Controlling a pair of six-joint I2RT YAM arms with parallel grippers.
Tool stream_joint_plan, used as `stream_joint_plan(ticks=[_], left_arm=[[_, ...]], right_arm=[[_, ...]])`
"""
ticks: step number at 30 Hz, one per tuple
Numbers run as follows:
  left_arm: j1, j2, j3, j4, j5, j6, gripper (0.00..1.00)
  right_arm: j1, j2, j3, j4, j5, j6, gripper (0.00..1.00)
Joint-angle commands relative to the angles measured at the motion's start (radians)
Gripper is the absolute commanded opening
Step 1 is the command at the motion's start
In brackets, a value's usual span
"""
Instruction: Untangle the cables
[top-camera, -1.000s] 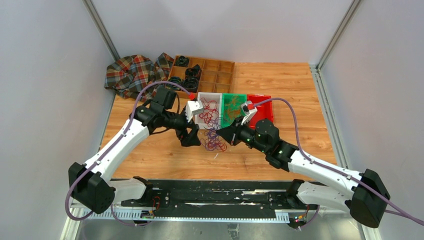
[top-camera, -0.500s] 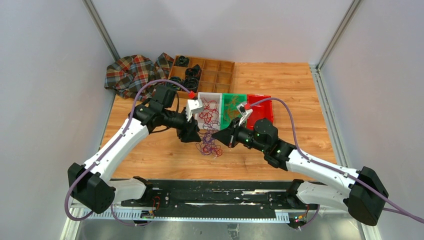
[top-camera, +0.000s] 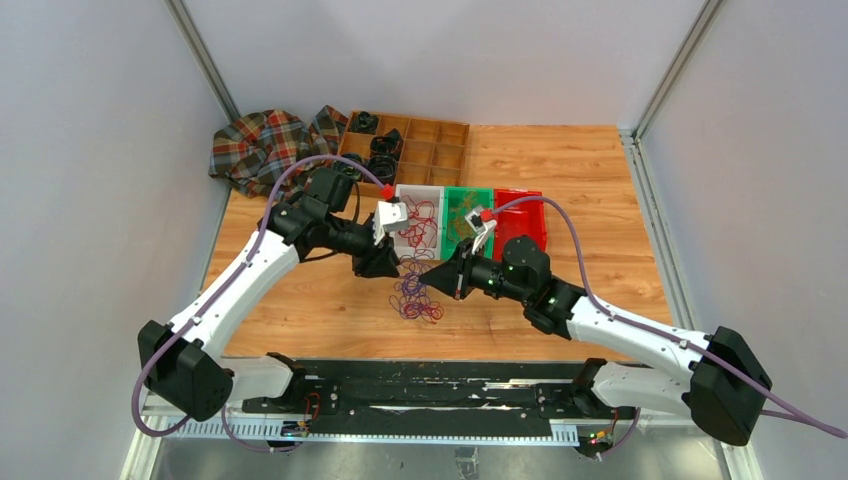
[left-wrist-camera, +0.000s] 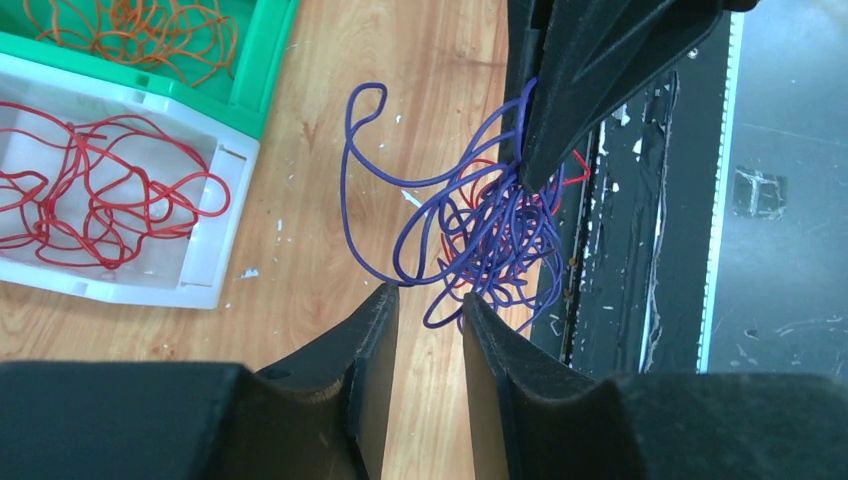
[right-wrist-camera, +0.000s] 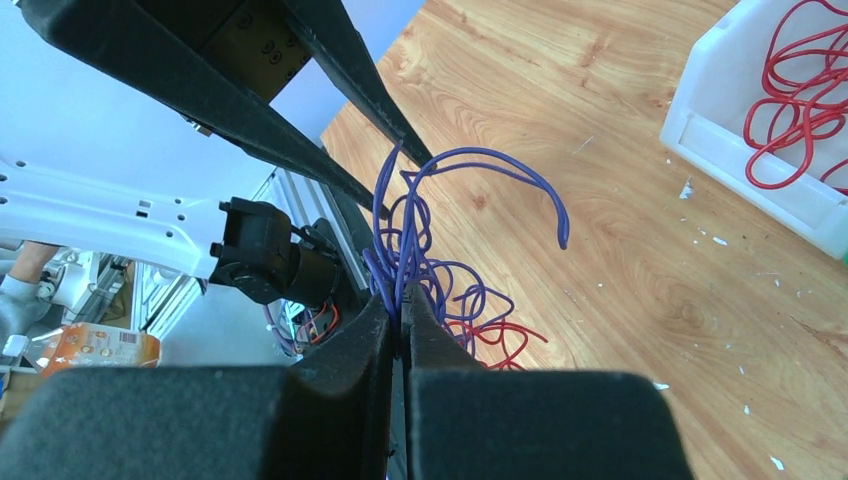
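The right gripper (right-wrist-camera: 402, 308) pinches the purple cables (left-wrist-camera: 480, 225) over the table (top-camera: 600, 180) toward its near edge; the left gripper (left-wrist-camera: 428, 300), spread, faces them, the strands just ahead of it.

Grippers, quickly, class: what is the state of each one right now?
Left gripper: open, holding nothing.
Right gripper: shut on the purple cables.

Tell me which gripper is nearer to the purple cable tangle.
Right. The right gripper is shut on strands of the purple cable tangle. The left gripper is open, its fingers at the tangle's edge, not closed on it.
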Motion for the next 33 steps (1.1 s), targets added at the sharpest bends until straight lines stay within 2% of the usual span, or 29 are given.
stream_joint_plan(ticks=[1,6,10,12,17,24,29,33], left_arm=[[0.005,0.003,0.003,-0.023,0.038,0.042,0.34],[0.005,0.003,0.019,-0.046,0.058,0.054,0.35],[0.005,-0.002,0.048,-0.146,0.107,0.131,0.52],[0.004,-0.003,0.061,-0.200,0.114,0.182,0.57],[0.005,-0.010,0.070,-0.274,0.128,0.261,0.62],[0.005,0.015,0.079,-0.275,0.088,0.294,0.61],[0.005,0.002,0.053,-0.076,0.004,0.089,0.54],[0.003,-0.007,0.042,-0.036,0.011,0.054,0.50]], right_arm=[[-0.005,0.005,0.028,0.062,-0.023,0.028,0.01],[-0.006,0.026,0.030,0.088,-0.051,0.045,0.01],[-0.005,0.025,0.027,0.075,-0.044,0.038,0.01],[-0.006,0.021,0.027,0.061,-0.039,0.030,0.01],[-0.006,0.018,0.027,0.042,-0.039,0.023,0.01],[-0.005,0.026,0.036,0.053,-0.063,0.035,0.01],[-0.004,0.043,0.049,0.066,-0.086,0.044,0.01],[-0.004,0.056,0.055,0.075,-0.097,0.055,0.01]])
